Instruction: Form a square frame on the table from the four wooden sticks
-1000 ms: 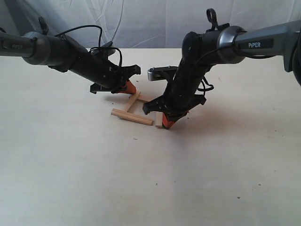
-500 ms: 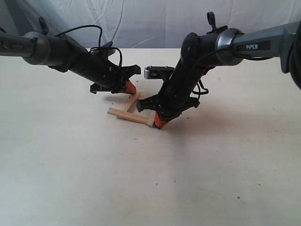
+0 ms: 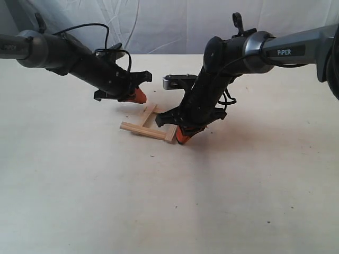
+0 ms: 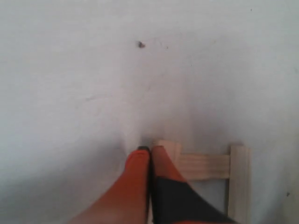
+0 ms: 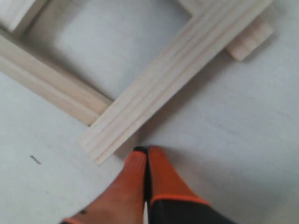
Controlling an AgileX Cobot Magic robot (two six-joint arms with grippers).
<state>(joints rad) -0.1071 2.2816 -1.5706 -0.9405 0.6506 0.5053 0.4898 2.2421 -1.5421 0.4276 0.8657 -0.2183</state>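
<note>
The four wooden sticks lie as a small square frame in the middle of the table, with ends overlapping at the corners. My left gripper is shut and empty, hovering just behind the frame's back left corner; its wrist view shows its orange fingertips pressed together beside one stick end and a cross stick. My right gripper is shut and empty, tip down against the frame's right side. In its wrist view the gripper rests just off the end of a long stick.
A wrinkled white cloth hangs behind the table's far edge. Both dark arms lean in over the frame from either side, and the right arm hides the frame's back right part. Small dark specks dot the tabletop.
My right gripper slid left, pushing the right stick and the front stick a little leftward. My left gripper rose and drew back to the left, away from the frame's back corner.
</note>
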